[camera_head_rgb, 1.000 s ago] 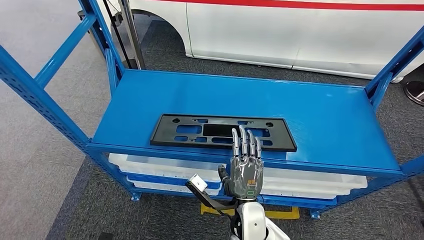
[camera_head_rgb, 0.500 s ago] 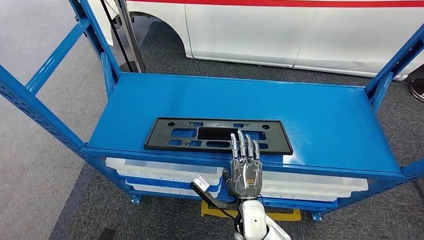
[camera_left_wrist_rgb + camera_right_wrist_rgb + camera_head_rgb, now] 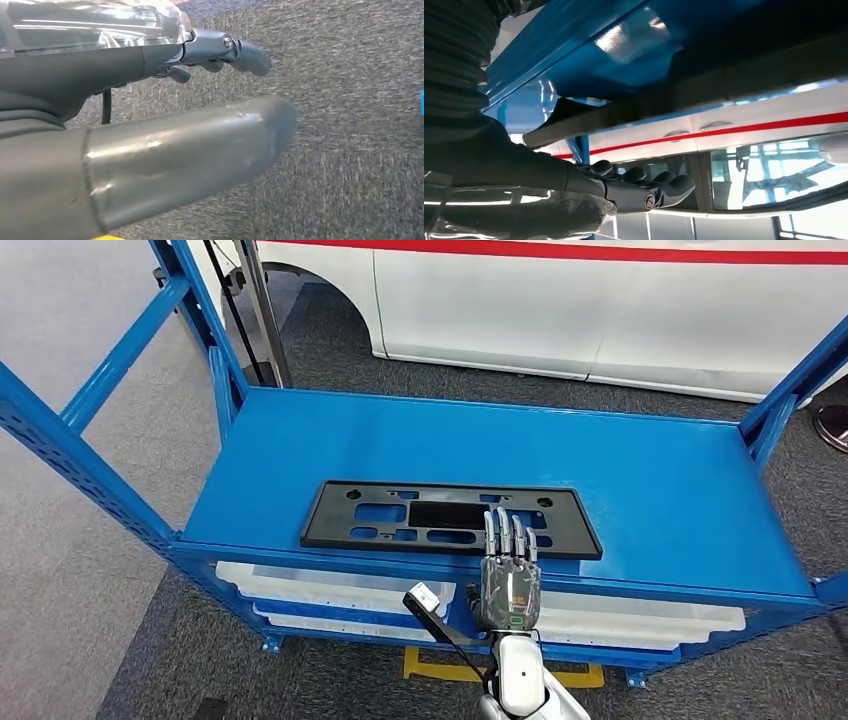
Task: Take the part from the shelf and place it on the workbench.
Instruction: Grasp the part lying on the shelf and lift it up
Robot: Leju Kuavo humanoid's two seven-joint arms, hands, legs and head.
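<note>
Black flat part [image 3: 451, 519], rectangular plate with cut-out slots, lies flat on top board of blue shelf [image 3: 640, 480], near front edge, long side parallel to edge. Right hand [image 3: 508, 575] reaches up over front edge, fingers [image 3: 509, 535] straight and slightly apart, tips over near edge of part; contact not clear. It holds nothing. Left hand [image 3: 165, 130] hangs over grey carpet [image 3: 350, 75], fingers loosely extended, empty. White bins [image 3: 330, 585] on lower level. White vehicle body with red stripe [image 3: 600, 300] behind shelf.
</note>
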